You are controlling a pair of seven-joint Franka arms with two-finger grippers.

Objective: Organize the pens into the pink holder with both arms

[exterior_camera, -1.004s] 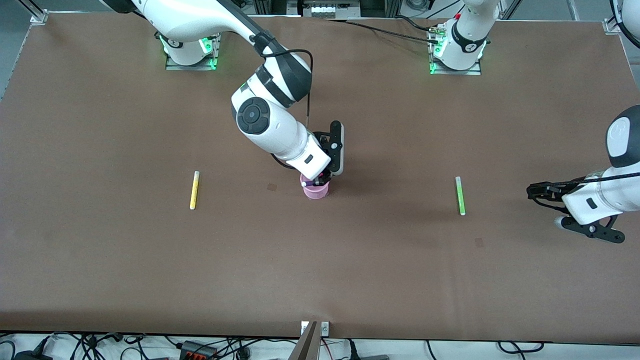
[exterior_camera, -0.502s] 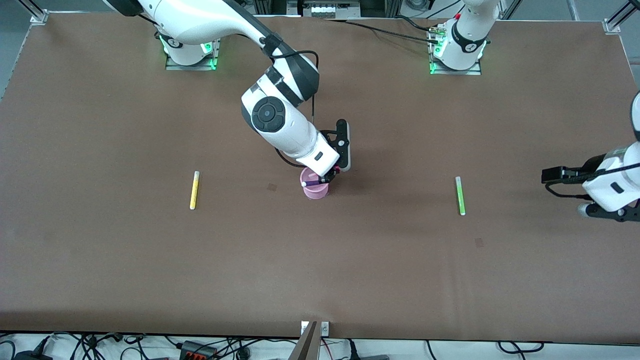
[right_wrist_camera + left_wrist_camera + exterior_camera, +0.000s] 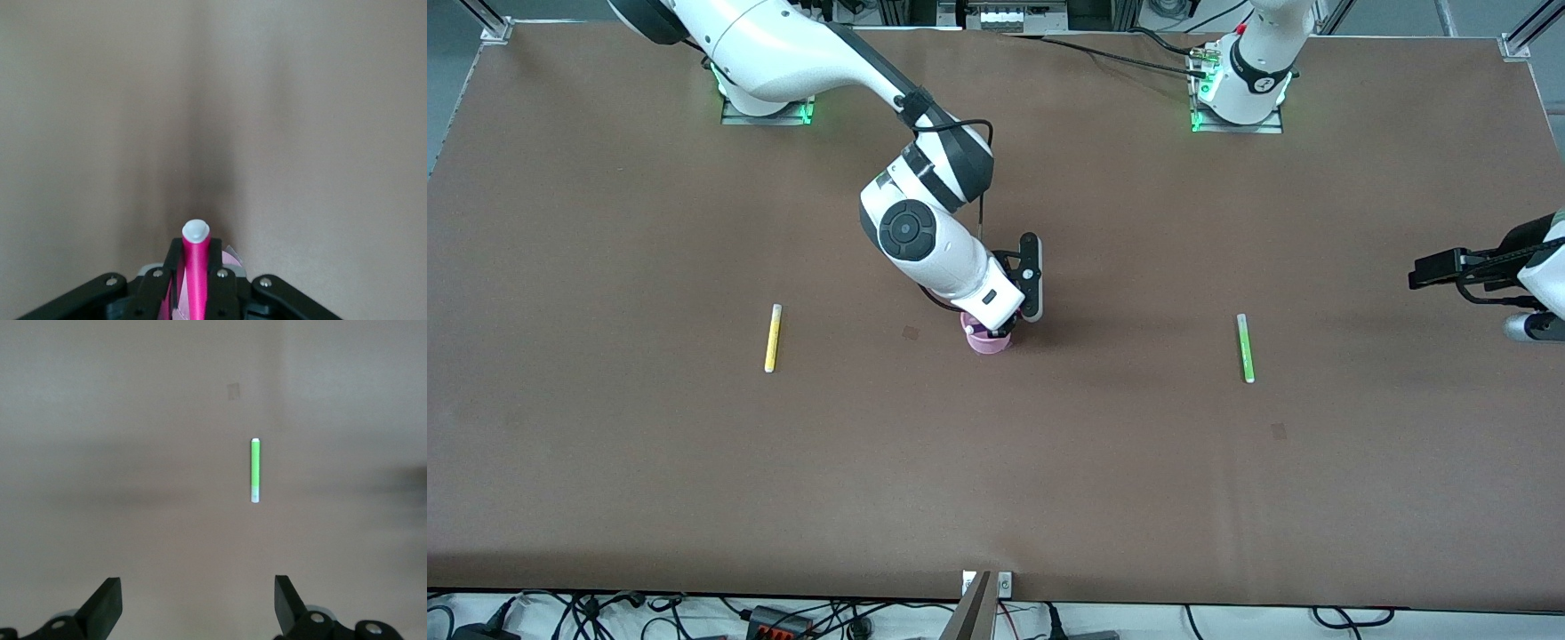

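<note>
Right gripper [image 3: 1000, 331] over pink holder [image 3: 987, 342] at table centre, clamped on magenta pen [image 3: 195, 267]. Yellow pen [image 3: 772, 338] at holder's 9 o'clock, green pen [image 3: 1244, 348] at 3 o'clock, both flat. Left gripper [image 3: 197, 603] spread wide, empty, over the table's left-arm end.

Brown table [image 3: 694, 462], yellow pen [image 3: 772, 338], green pen [image 3: 1244, 348], pink holder [image 3: 985, 341] between them
</note>
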